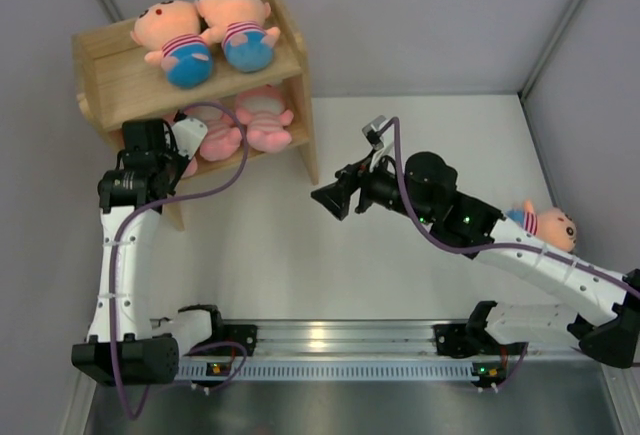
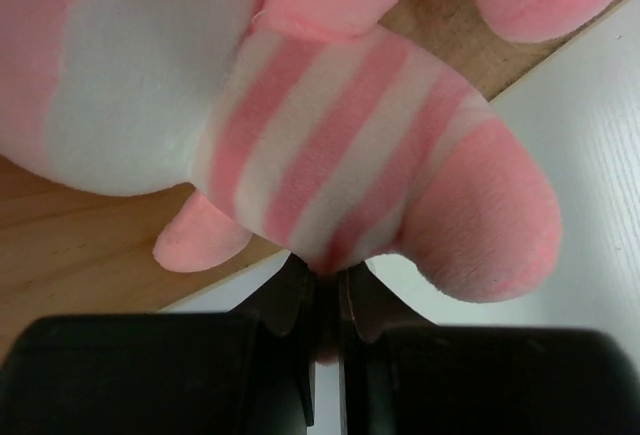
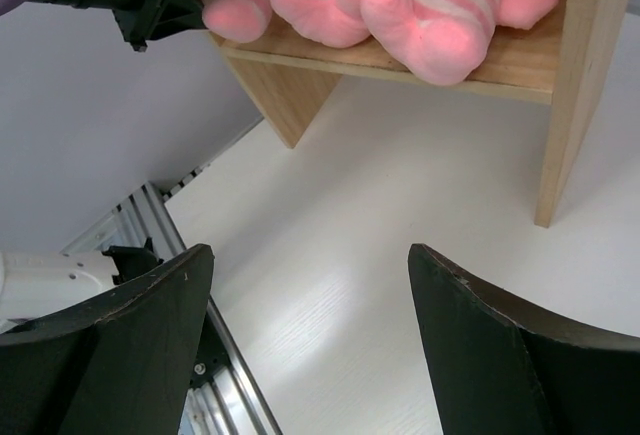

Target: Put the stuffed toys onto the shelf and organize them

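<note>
Pig (image 2: 330, 155) pinched at the shelf (image 1: 105, 70), one doll (image 1: 552, 223) on the counter (image 1: 400, 155)
Left claw (image 2: 325, 295) clamps the pig's striped leg over the lower board's edge, arm stretched forward; right claw (image 3: 308, 255) gapes wide toward the shelf, yet the doll lies behind it, on the counter beyond its raised forearm, head rightward.

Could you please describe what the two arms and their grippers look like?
The left arm and right arm have white tubular links with black joint housings. A purple cable trails along each. The left gripper and right gripper have matte black, wedge-shaped fingers.
</note>
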Controlling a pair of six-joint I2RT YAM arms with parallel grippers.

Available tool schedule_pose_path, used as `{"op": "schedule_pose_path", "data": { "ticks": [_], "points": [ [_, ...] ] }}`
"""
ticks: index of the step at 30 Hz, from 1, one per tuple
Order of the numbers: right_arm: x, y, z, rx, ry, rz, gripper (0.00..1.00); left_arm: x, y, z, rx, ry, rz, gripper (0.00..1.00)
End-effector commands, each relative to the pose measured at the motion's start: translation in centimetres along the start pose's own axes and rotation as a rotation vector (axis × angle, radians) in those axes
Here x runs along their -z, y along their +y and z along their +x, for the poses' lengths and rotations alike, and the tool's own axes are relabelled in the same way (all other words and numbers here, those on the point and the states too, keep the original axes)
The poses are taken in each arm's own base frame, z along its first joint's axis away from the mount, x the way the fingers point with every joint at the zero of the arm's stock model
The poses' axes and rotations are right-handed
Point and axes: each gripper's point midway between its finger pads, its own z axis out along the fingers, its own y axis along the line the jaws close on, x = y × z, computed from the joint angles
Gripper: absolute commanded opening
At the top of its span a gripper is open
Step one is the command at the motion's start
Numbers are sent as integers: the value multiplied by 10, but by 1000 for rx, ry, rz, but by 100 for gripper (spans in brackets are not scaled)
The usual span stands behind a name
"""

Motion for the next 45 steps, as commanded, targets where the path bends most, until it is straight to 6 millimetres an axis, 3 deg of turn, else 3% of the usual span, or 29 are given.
{"op": "schedule_pose_path", "data": {
  "ticks": [1,10,15,17,18,22,27,30,33,34,36,37,39,40,42,43,45],
  "points": [
    [-1,-3,-6,21,-8,-6,79,-12,14,-15,-14,-46,-60,0],
    [-5,-18,-3,5,2,30,80,-34,20,-17,-54,-23,-78,0],
    [-4,-25,-2,3,5,49,80,-45,14,-10,-50,1,-62,1],
    [-3,-25,-2,4,5,47,80,-46,11,-7,-40,6,-56,9],
    [-3,-26,-2,4,8,50,80,-43,10,-7,-37,-1,-55,22],
    [0,-26,-3,4,3,50,80,-31,14,-10,-23,-35,-75,47],
    [3,-35,-2,1,13,92,82,-17,17,-13,-16,-72,-92,60],
    [7,-57,4,-11,40,201,83,-9,18,-14,-15,-96,-98,63],
    [16,-94,7,-34,56,366,88,-1,15,-15,-9,-127,-93,70],
    [26,-119,13,-52,76,475,90,1,14,-15,-10,-135,-91,71],
    [39,-148,23,-88,97,595,93,1,8,-11,-22,-140,-78,74],
    [54,-175,27,-112,105,699,97,1,7,-10,-23,-139,-74,75],
    [76,-205,40,-177,122,817,99,0,2,-7,-22,-142,-61,77],
    [100,-234,42,-226,118,925,100,1,0,-7,-26,-144,-51,77],
    [127,-264,59,-317,114,1045,99,6,-5,-8,-25,-167,-28,78],
    [157,-289,57,-370,68,1149,99,8,-7,-9,-25,-175,-23,78],
    [191,-308,72,-452,31,1273,99,16,-10,-10,-15,-201,-9,79]
  ]
}}
